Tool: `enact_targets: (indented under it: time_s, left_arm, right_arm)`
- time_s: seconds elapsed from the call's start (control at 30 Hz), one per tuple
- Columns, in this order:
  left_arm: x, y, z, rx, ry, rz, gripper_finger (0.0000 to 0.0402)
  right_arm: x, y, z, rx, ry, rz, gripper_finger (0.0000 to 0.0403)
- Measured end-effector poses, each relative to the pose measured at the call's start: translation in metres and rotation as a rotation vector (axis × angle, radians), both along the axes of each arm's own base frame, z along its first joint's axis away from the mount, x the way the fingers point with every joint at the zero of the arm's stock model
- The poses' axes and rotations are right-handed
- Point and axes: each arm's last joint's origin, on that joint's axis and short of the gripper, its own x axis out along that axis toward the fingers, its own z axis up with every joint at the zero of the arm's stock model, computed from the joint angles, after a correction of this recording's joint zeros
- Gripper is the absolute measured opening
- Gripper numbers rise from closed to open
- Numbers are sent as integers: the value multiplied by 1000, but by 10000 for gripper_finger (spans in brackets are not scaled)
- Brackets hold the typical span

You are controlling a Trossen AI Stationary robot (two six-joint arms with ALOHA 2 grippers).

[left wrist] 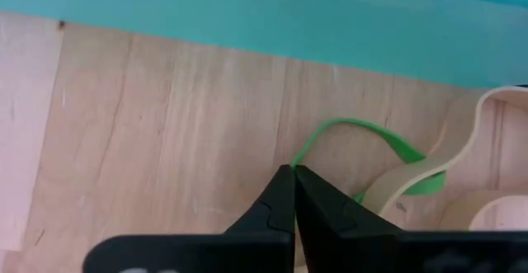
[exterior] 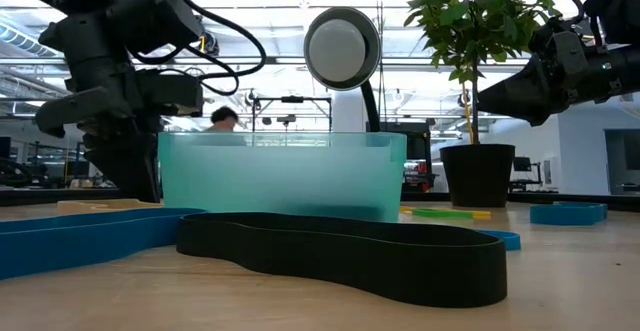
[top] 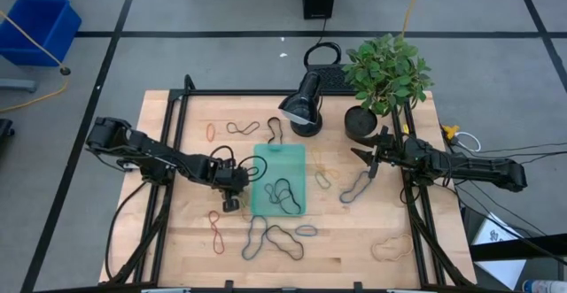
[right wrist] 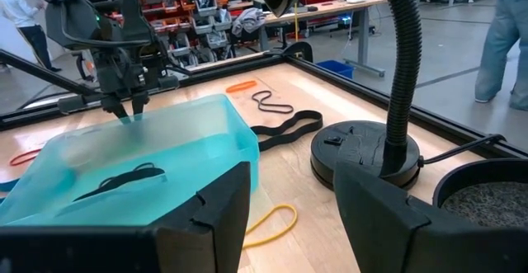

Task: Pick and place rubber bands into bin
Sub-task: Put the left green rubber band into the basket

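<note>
Black rubber band point(exterior: 350, 251), a wide loop, lies flat on the desk point(top: 354, 240) closest to the low camera, with a blue band point(exterior: 80, 239) beside it. Behind them stands the bin point(top: 278, 180), translucent teal, near the desk's middle; black bands point(top: 283, 194) lie inside it. More rubber bands are scattered round it: a red one point(top: 215, 231) toward the desk's left front, a blue-and-black tangle point(top: 273, 238) in front of the bin, a tan loop point(top: 390, 249) at the right front.

Left gripper point(top: 232, 200) is down at the bin's left wall, fingers clenched on a thin green band point(left wrist: 375, 137) at the desk surface.

Right gripper point(top: 370, 158) hovers right of the bin near the plant pot point(top: 361, 123), fingers spread, grasping nothing.

Desk lamp point(top: 303, 103) stands behind the bin.
</note>
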Motion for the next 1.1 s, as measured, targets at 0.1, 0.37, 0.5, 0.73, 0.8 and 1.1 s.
enact_targets:
  time_s: [0.1, 0.37, 0.5, 0.73, 0.8, 1.1]
  left_arm:
    - [2, 0, 10, 2, 0, -7, 4]
    - [-1, 2, 47, 75, 79, 10, 3]
    - [8, 1, 71, 86, 8, 12, 2]
    - [27, -1, 110, 122, -129, -31, 1]
    - [32, -2, 120, 131, -183, -45, 1]
    - [49, -5, 147, 159, -361, -88, 1]
  right_arm:
    - [0, 0, 0, 0, 0, 0, 169]
    - [0, 0, 0, 0, 0, -1, 169]
    - [1, 0, 0, 0, 3, -2, 169]
    - [2, 0, 1, -2, -11, 0, 169]
    - [2, 0, 1, -2, -13, 1, 169]
    - [2, 0, 1, -1, -12, 1, 169]
